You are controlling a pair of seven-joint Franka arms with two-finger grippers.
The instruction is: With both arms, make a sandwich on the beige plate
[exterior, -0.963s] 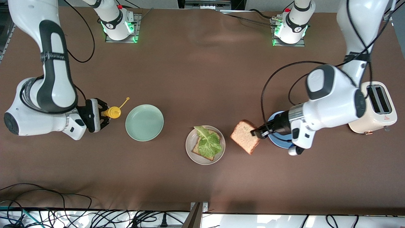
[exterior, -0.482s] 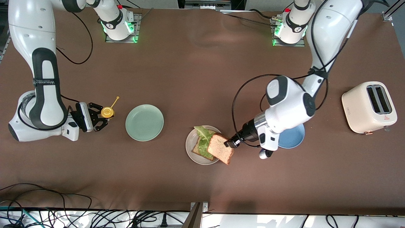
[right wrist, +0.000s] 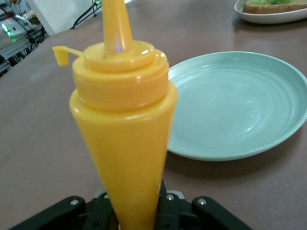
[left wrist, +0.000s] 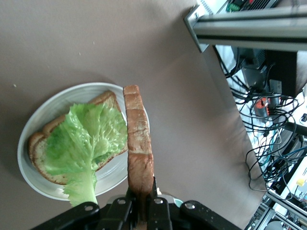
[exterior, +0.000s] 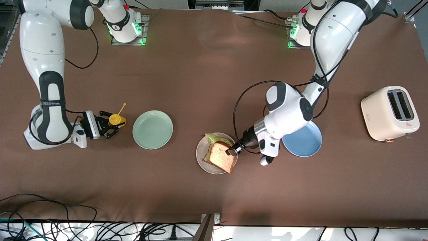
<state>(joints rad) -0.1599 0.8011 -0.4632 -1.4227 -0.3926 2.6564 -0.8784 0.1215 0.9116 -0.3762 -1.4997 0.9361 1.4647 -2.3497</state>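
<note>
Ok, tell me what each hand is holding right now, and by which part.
The left hand holds a bread slice by one edge, over the beige plate. The right hand grips the yellow squeeze bottle around its body.

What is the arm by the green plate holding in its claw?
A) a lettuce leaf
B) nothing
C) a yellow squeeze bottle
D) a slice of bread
C: the right gripper is shut on the yellow squeeze bottle, standing beside the mint green plate.

Lettuce-topped bread slice [exterior: 209, 154] on beige plate [exterior: 202, 160], second slice [exterior: 222, 160] tilted above
</note>
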